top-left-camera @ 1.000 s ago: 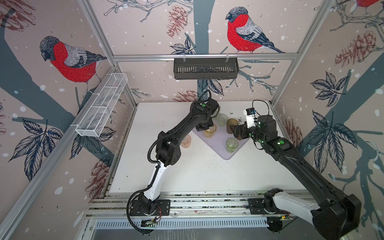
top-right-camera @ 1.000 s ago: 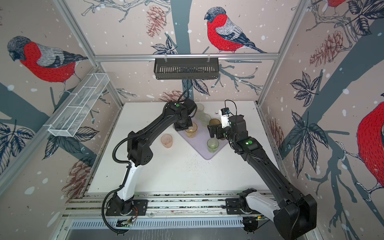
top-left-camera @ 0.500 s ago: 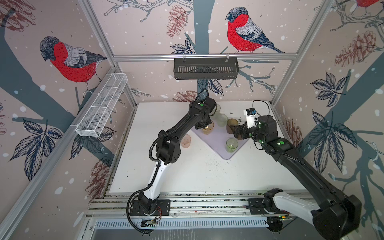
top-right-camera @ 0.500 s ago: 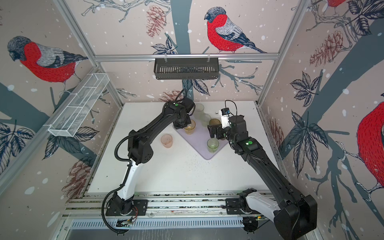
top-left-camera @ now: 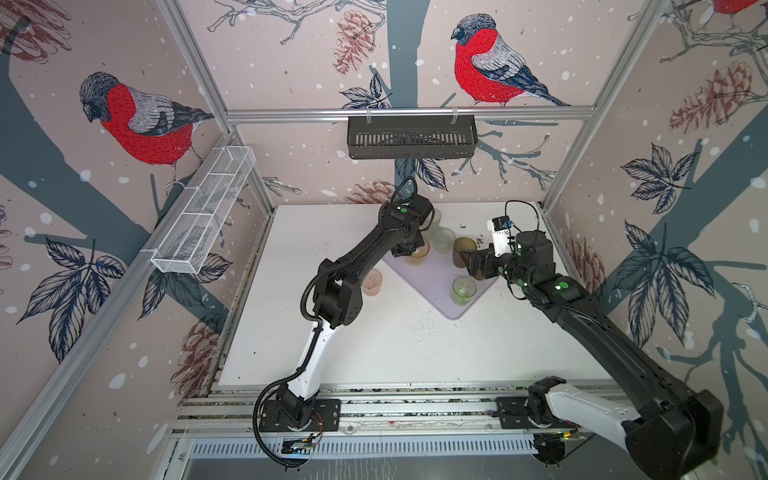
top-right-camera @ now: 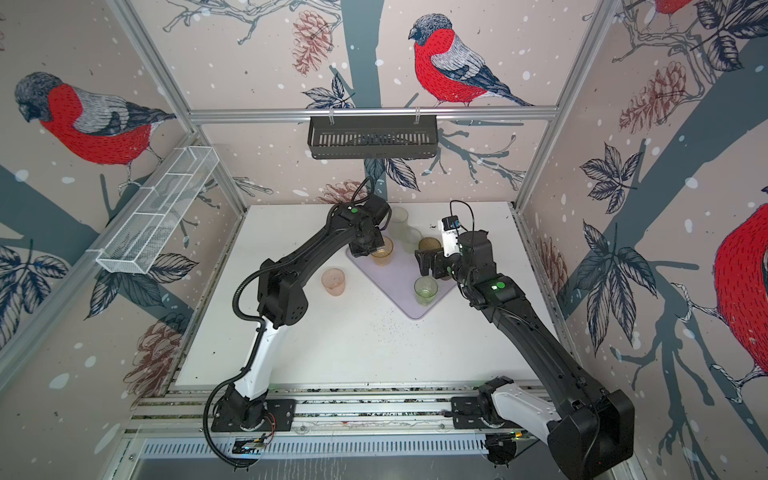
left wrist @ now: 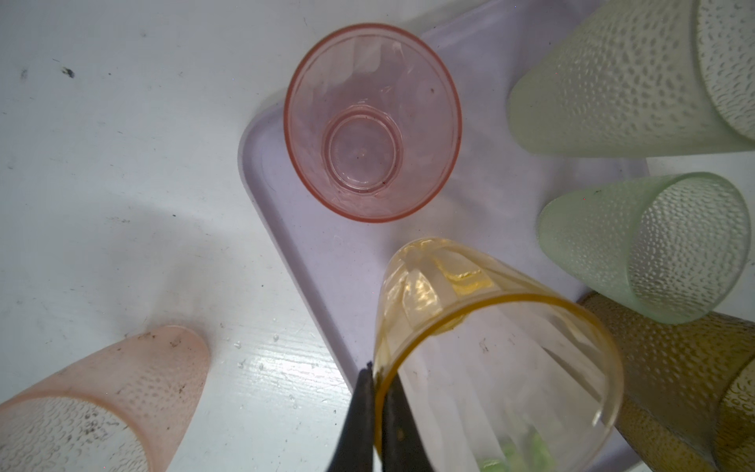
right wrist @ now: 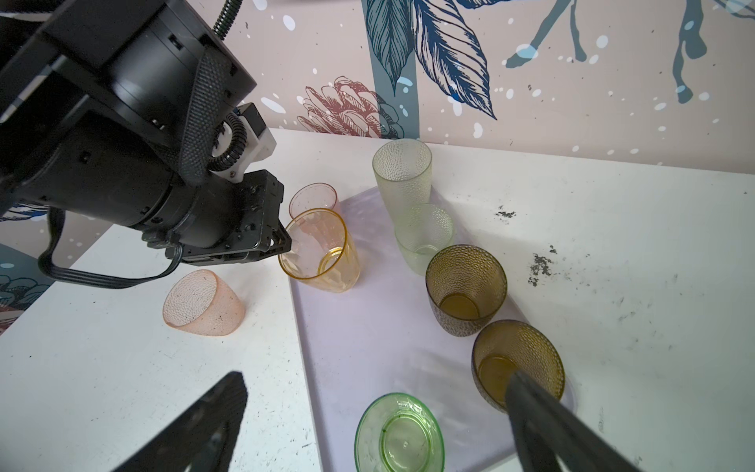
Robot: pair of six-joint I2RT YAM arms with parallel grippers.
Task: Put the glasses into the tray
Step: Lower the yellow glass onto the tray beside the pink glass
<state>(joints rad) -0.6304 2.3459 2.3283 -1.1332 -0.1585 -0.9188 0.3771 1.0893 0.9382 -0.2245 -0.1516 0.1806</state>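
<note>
My left gripper [left wrist: 378,372] is shut on the rim of the amber glass [left wrist: 490,347], which hangs tilted over the left edge of the lilac tray [right wrist: 367,335]. A smooth pink glass [left wrist: 371,143], two frosted glasses [right wrist: 402,171] [right wrist: 425,237], two brown glasses [right wrist: 465,286] [right wrist: 517,359] and a green glass [right wrist: 399,437] stand on the tray. A textured pink glass [top-left-camera: 371,282] stands on the table left of the tray. My right gripper [right wrist: 376,378] is open above the tray's right side, empty, by the brown glasses.
A black slatted basket [top-left-camera: 411,137] hangs on the back rail. A white wire basket [top-left-camera: 203,212] hangs on the left wall. Dark crumbs [right wrist: 539,265] lie on the white table right of the tray. Frame posts stand at the table's corners.
The left gripper has carried the amber glass a little toward the back of the tray. The right arm has not moved.
</note>
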